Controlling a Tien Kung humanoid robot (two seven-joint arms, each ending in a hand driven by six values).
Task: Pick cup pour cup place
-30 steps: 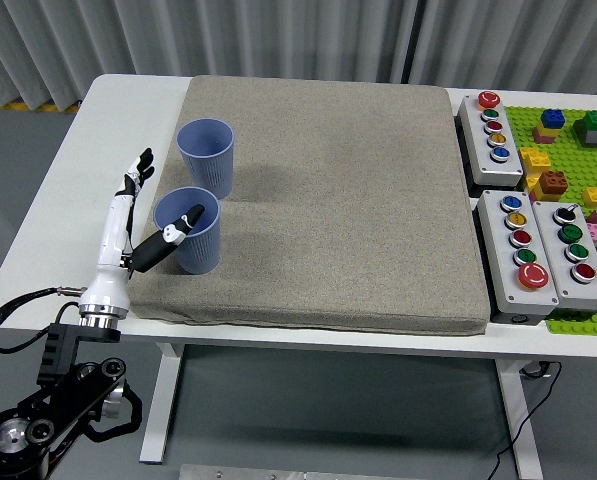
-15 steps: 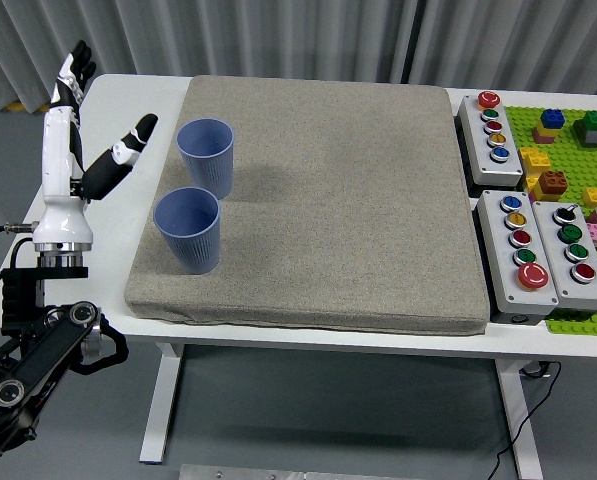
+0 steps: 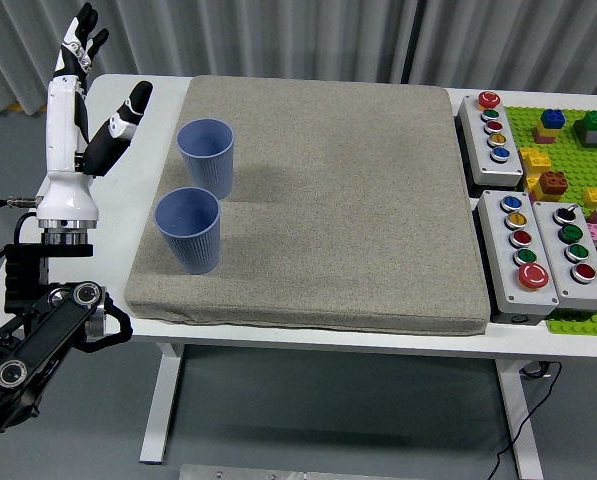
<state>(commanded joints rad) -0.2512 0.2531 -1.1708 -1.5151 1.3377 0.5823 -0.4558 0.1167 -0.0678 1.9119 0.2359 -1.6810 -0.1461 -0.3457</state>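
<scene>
Two blue plastic cups stand upright on the grey mat (image 3: 328, 200). The far cup (image 3: 207, 156) is near the mat's left edge, and the near cup (image 3: 188, 229) stands just in front of it. My left hand (image 3: 83, 95) is raised upright at the far left, left of both cups and well apart from them. Its fingers (image 3: 78, 35) point up and are spread, the thumb sticks out toward the far cup, and it holds nothing. The right arm is out of view.
Three grey button boxes (image 3: 528, 250) stand at the mat's right edge. A green baseplate (image 3: 568, 140) with several coloured bricks lies at the far right. The white table (image 3: 58, 230) shows bare to the left of the mat.
My left hand has let go of the near cup, swung up and to the left, and now stands upright beside the mat. Both cups stay where they were.
</scene>
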